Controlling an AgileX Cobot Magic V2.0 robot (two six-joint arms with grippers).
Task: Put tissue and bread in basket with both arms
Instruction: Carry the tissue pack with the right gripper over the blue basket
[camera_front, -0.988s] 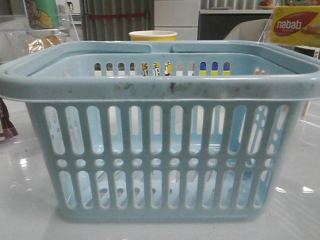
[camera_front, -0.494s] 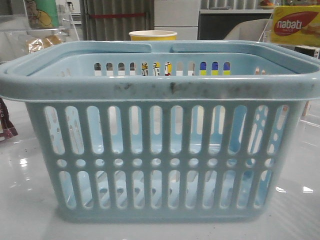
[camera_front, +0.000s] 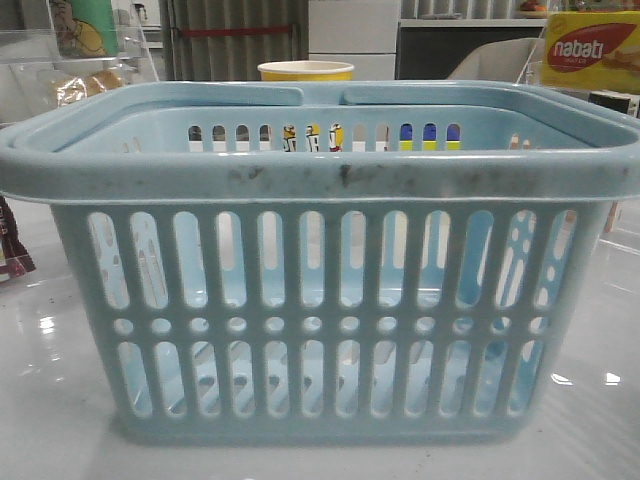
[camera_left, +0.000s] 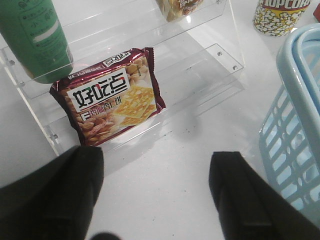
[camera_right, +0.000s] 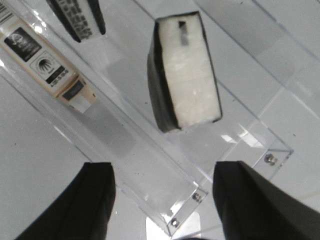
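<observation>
"nabati" in white on red oval, yellow box (camera_front: 590, 50), far right. "好吃点" in black on white panel, maroon cracker pack (camera_left: 109, 96) on clear shelf. "POPCORN", top cut off, on cup (camera_left: 279, 16) by basket.

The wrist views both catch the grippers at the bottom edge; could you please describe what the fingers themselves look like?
In each wrist view, the gripper shows only as two broad fingers. The left gripper has matte black fingers with rounded corners and no markings or cables visible. The right gripper looks the same: plain black, blocky fingers, slightly blurred. Neither arm shows in the front view.
</observation>
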